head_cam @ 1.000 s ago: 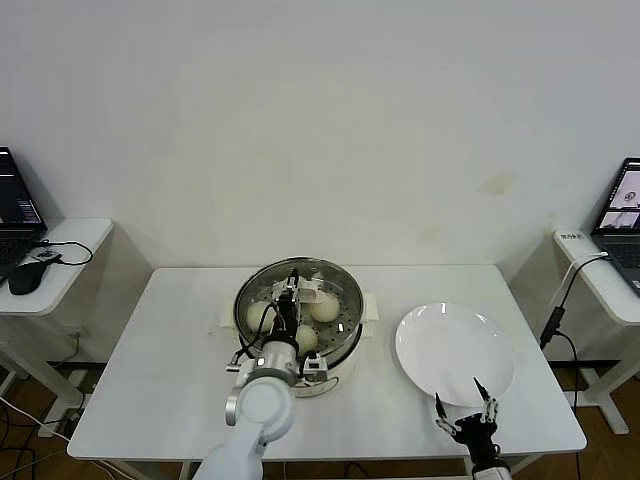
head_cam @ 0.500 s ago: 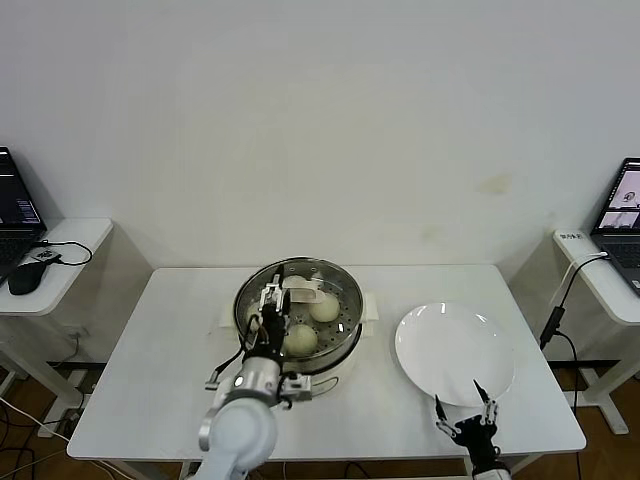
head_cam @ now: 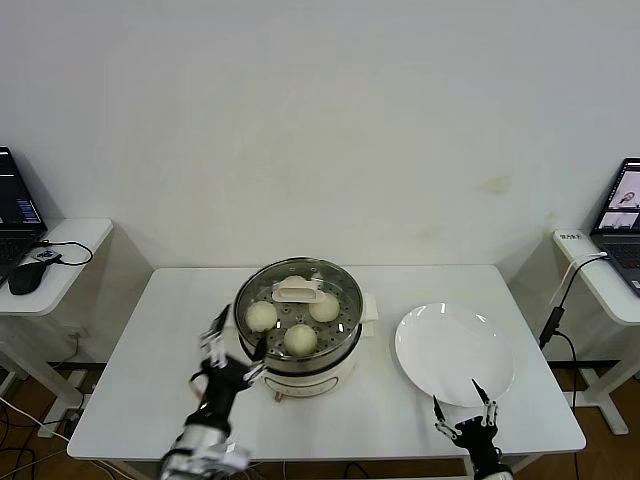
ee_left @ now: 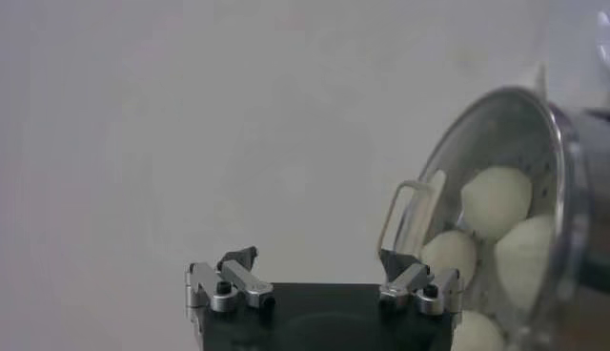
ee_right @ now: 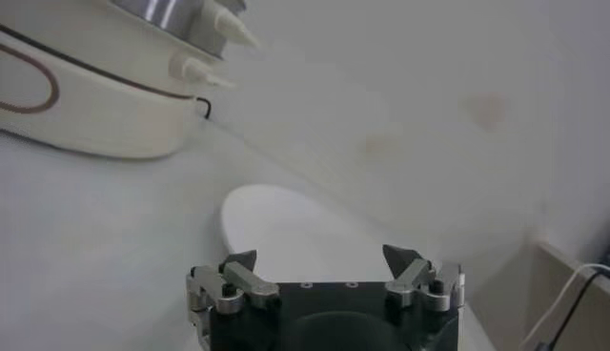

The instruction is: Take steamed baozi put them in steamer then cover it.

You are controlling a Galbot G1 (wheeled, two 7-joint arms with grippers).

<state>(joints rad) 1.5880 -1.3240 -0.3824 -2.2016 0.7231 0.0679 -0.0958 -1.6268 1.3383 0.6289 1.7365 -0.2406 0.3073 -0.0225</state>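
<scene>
**Buns in the pot, lid on, both grippers empty**

The steamer [head_cam: 298,325] stands at the middle of the white table [head_cam: 150,380], and its glass cover [head_cam: 297,292] rests on top with the cream handle at the centre. Three baozi [head_cam: 300,339] can be seen through the glass; a fourth I can't make out. The left gripper [head_cam: 228,352] hangs just beside the pot's left wall, fingers spread wide, holding nothing and touching nothing. The right gripper [head_cam: 461,400] sits low at the near edge of the table, next to the bare white plate [head_cam: 440,340], its fingers also spread wide and empty.
</scene>
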